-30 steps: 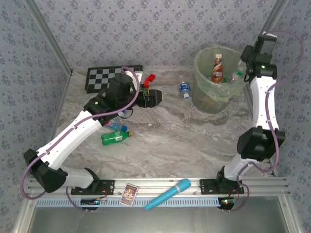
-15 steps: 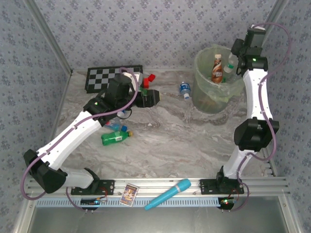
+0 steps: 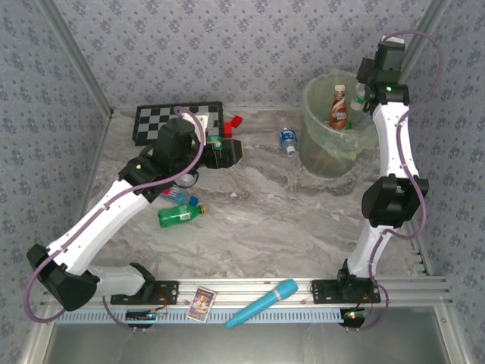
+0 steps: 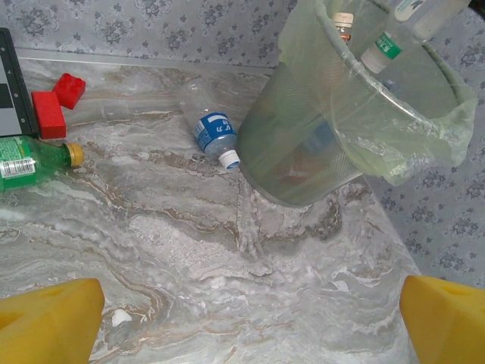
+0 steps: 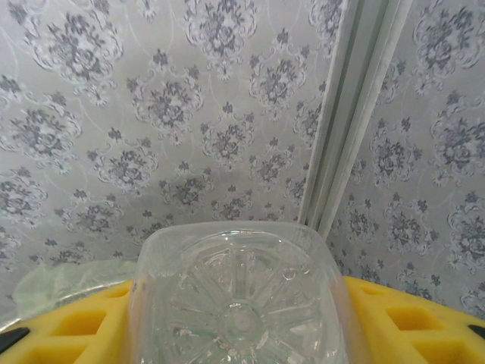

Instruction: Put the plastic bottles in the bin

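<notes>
Now | left gripper point(image 4: 246, 322) fingers point(image 4: 49, 322) apart | right gripper point(image 5: 239, 330) clamps one clear bottle point(image 5: 235, 296) | one brown bottle point(image 3: 339, 108) in bin point(image 3: 318, 158)

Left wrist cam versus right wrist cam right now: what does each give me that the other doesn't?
Left wrist: the bin, a blue-labelled bottle lying beside it, a green bottle and red blocks on the table, with the left fingers wide apart. Right wrist: the base of a clear bottle clamped between the right fingers, plus a frame post. Both: patterned wallpaper behind.
</notes>
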{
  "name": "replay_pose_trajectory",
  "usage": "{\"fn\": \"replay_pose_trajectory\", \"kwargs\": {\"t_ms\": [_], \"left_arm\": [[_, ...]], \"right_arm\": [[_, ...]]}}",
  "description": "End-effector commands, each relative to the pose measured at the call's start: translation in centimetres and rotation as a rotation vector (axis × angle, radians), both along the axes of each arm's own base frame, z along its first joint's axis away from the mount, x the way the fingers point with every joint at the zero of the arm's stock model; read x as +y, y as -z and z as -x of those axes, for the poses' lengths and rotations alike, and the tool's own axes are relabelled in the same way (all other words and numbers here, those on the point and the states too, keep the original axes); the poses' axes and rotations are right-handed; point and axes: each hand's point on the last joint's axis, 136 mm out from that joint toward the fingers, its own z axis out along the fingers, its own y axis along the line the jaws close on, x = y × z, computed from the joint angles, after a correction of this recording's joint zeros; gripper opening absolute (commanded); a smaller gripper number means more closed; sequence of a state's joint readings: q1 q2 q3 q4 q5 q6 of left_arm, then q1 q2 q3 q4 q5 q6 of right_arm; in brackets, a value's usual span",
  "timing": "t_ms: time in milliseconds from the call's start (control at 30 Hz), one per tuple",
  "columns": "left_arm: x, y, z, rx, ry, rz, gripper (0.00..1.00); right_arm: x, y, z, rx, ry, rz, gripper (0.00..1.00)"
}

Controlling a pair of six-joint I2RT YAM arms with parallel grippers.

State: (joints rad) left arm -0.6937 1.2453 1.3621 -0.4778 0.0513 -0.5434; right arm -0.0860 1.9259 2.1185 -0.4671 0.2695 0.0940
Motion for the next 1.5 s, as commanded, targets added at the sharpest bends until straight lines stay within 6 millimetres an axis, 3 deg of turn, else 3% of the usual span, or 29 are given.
{"fn": "replay_pose_trajectory", "kwargs": {"t_ms": [0, 33, 433, 600, 900, 1233, 1467], "left_arm": [[0.9, 0.0, 0.3, -0.003, -0.020, -0.010, 1.00], [1.0, 0.0, 0.3, -0.003, -0.020, -0.009, 1.00], [0.4, 0.5, -0.1, 0.002, 0.000, 0.001, 1.00], [1.3, 1.8, -0.7, 0.037, -0.037, -0.002, 1.00], [7.1, 8.2, -2.4, 0.194, -0.267, -0.050, 1.00], [15.5, 15.9, 1.1, 0.438, -0.634, -0.078, 1.00], [16.5, 18.2, 3.2, 0.542, -0.797, 0.117, 1.00]], "right_arm": [[0.9, 0.2, -0.1, 0.013, -0.026, 0.016, 0.84], [1.4, 0.1, -0.1, 0.014, -0.040, 0.021, 1.00], [2.4, -2.3, 2.2, -0.021, -0.035, 0.013, 0.99], [3.9, -2.7, 3.4, -0.008, -0.056, 0.002, 1.00], [11.3, -1.5, 7.0, 0.030, -0.211, -0.017, 1.00], [18.5, 1.4, 12.0, 0.051, -0.375, -0.032, 1.00], [21.9, 2.1, 13.6, 0.033, -0.455, -0.062, 1.00]]}}
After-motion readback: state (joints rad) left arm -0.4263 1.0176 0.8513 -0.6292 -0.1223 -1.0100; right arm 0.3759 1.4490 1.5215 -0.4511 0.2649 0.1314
